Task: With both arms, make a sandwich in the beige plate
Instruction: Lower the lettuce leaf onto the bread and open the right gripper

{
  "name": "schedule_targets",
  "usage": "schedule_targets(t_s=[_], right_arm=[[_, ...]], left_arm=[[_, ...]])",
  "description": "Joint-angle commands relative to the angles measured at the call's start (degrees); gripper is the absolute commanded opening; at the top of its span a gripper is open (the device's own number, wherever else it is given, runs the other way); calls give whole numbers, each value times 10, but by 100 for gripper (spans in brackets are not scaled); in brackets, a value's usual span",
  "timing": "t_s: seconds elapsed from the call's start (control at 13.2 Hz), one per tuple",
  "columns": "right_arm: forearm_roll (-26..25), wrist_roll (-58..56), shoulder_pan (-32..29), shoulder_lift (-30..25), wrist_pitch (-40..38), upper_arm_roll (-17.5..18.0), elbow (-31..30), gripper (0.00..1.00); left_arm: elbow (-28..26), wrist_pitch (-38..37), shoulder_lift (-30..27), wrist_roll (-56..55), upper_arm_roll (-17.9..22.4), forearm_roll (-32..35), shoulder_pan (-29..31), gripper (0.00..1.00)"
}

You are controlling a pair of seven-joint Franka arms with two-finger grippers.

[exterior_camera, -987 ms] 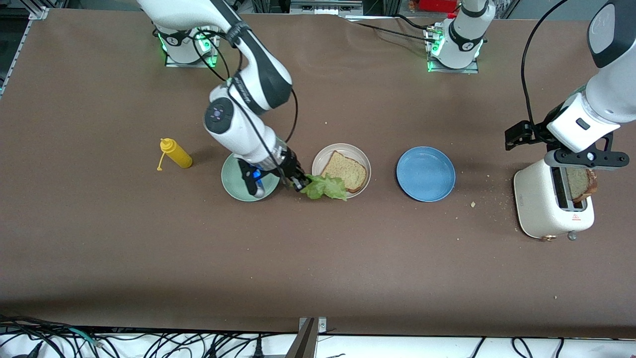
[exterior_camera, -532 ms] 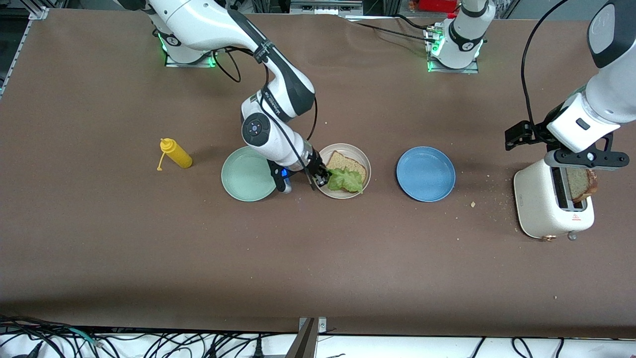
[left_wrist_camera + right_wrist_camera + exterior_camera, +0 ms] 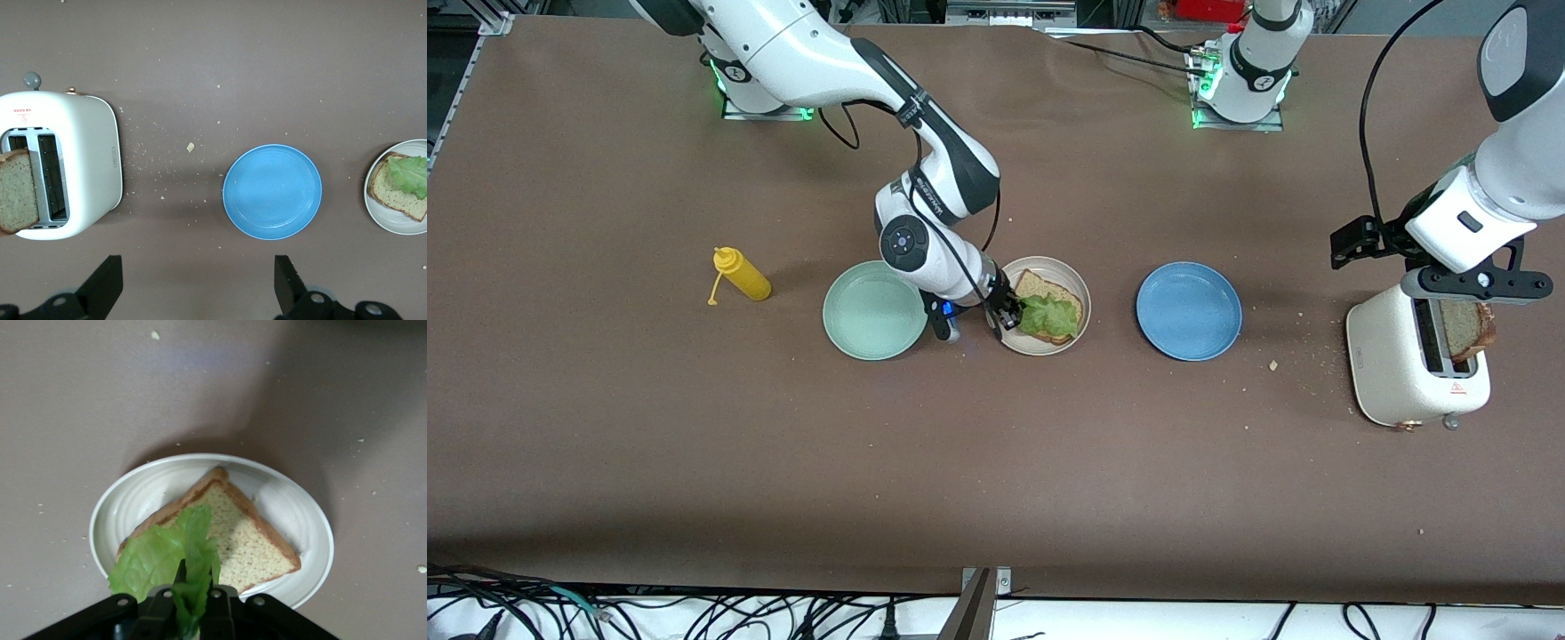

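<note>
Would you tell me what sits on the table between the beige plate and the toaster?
The blue plate lies between the beige plate and the toaster, with scattered crumbs nearer the toaster; the front view shows it.

Even overhead light, soft shadows, sharp pics.

Bare brown table [image 3: 996,462] lies open at 6 o'clock of the row formed by round mint green plate [image 3: 874,310], round beige plate [image 3: 1044,343], round blue plate [image 3: 1189,310] and white toaster [image 3: 1400,369].
</note>
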Motion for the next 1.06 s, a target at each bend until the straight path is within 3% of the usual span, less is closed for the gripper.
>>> schedule_targets(t_s=[0.0, 0.15, 0.23, 0.3, 0.38, 0.46, 0.53, 0.76, 0.99], right_arm=[[-5, 11, -4, -1, 9, 15, 1, 0], [-6, 8, -5, 1, 10, 15, -1, 0], [-6, 8, -6, 1, 10, 15, -2, 27], [-7, 7, -6, 1, 8, 15, -2, 65], [-7, 7, -6, 1, 9, 15, -2, 83], [-10, 7, -5, 0, 9, 15, -2, 94], [-15, 8, -5, -1, 9, 15, -1, 99], [-16, 6, -5, -8, 5, 15, 0, 99], [-42, 1, -12, -44, -59, 12, 1, 99]], left_arm=[[5, 2, 1, -7, -1, 20, -2, 100], [5, 2, 2, -7, -1, 20, -2, 100], [5, 2, 1, -7, -1, 20, -2, 100], [5, 2, 1, -7, -1, 20, -2, 100], [5, 2, 2, -7, -1, 20, -1, 100], [5, 2, 1, -7, -1, 20, -1, 100], [5, 2, 1, -7, -1, 20, -1, 100], [5, 2, 2, -7, -1, 20, -1, 100], [5, 3, 1, -7, -1, 20, 3, 100]])
